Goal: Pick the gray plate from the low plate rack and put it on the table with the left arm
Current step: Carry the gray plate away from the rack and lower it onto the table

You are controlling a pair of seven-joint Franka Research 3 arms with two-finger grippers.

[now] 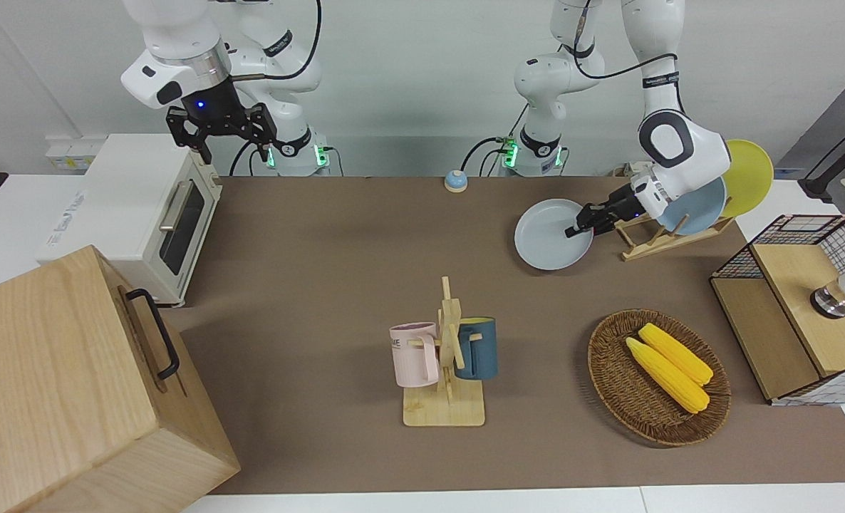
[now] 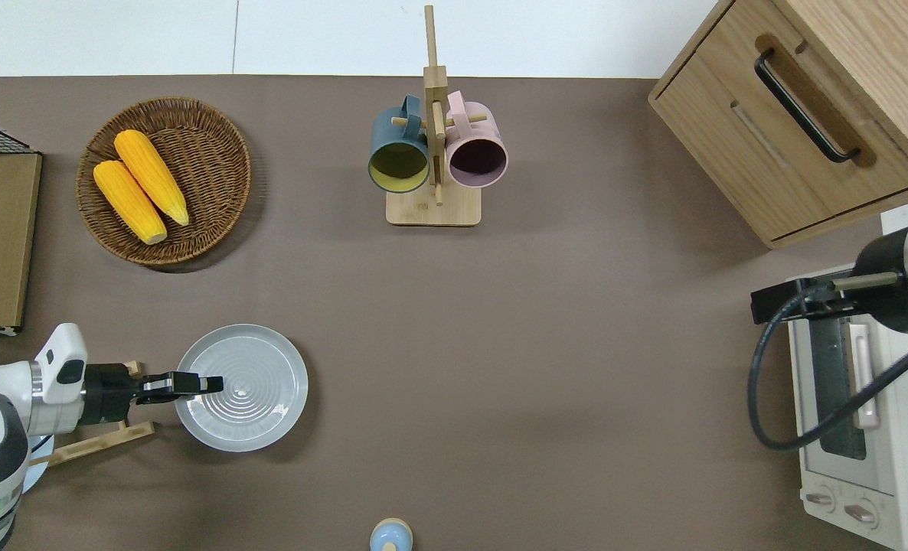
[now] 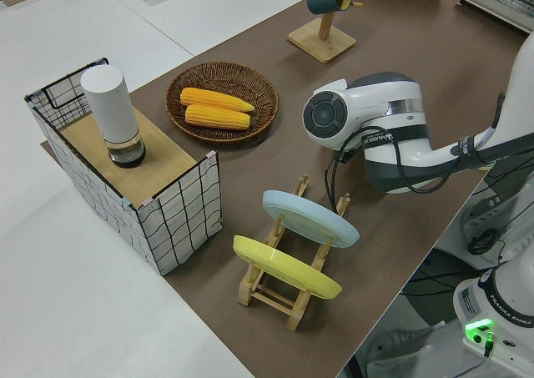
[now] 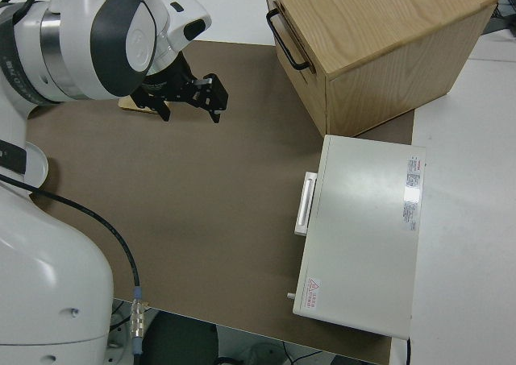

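The gray plate (image 1: pixel 547 248) (image 2: pixel 255 394) hangs nearly level, low over the brown table (image 1: pixel 323 271), beside the low plate rack (image 1: pixel 661 239) (image 2: pixel 94 440) toward the table's middle. My left gripper (image 1: pixel 573 230) (image 2: pixel 209 382) is shut on the plate's rim nearest the rack, with one finger lying across the plate's top. I cannot tell whether the plate touches the mat. In the left side view the left arm hides the plate. The right gripper (image 1: pixel 221 132) is parked and open.
A blue plate (image 1: pixel 700 206) and a yellow plate (image 1: pixel 750 174) stand in the rack. A corn basket (image 2: pixel 164 180), a mug tree (image 2: pixel 432 153), a wire-sided box (image 1: pixel 800 306), a toaster oven (image 1: pixel 144 214), a wooden cabinet (image 1: pixel 73 385) and a small blue bell (image 1: pixel 455 181) stand around.
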